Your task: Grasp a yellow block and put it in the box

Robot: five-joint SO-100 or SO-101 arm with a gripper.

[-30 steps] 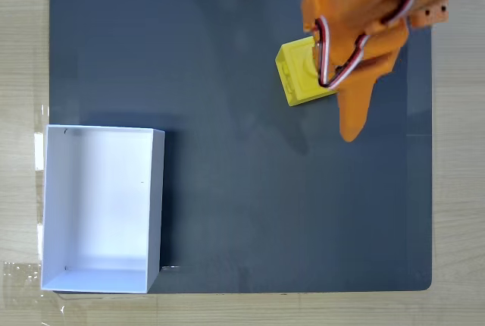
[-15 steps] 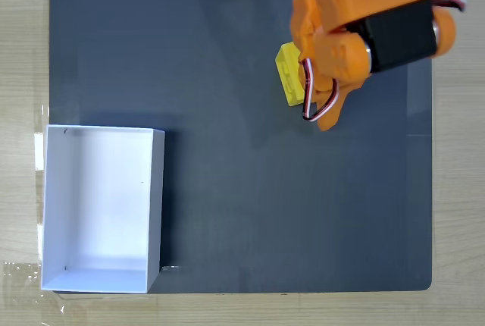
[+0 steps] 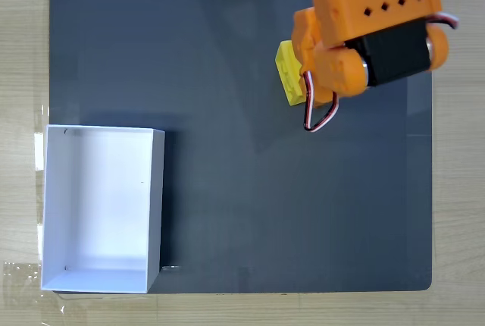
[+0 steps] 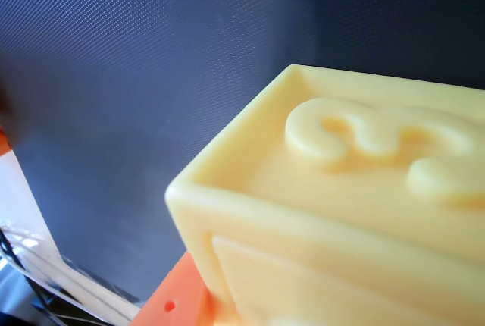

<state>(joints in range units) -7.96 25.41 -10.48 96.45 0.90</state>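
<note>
The yellow block point(image 3: 286, 74) lies on the dark mat at the upper right of the fixed view, with just its left edge showing from under my orange gripper point(image 3: 317, 76). The gripper stands right over the block and hides its own fingertips. In the wrist view the block point(image 4: 356, 212) is very close, a raised figure on its face, and an orange finger point(image 4: 178, 307) touches its lower edge. How far the jaws are closed is hidden. The white open-top box point(image 3: 47, 205) sits at the lower left, far from the block.
A dark grey mat point(image 3: 242, 189) covers most of the light wooden table point(image 3: 458, 189). A red, white and black cable loop point(image 3: 318, 120) hangs below the gripper. Bare mat lies between the block and the box.
The gripper has swung over the block, covering most of it; its long orange finger, seen a second ago, is now hidden. The block has stayed in place.
</note>
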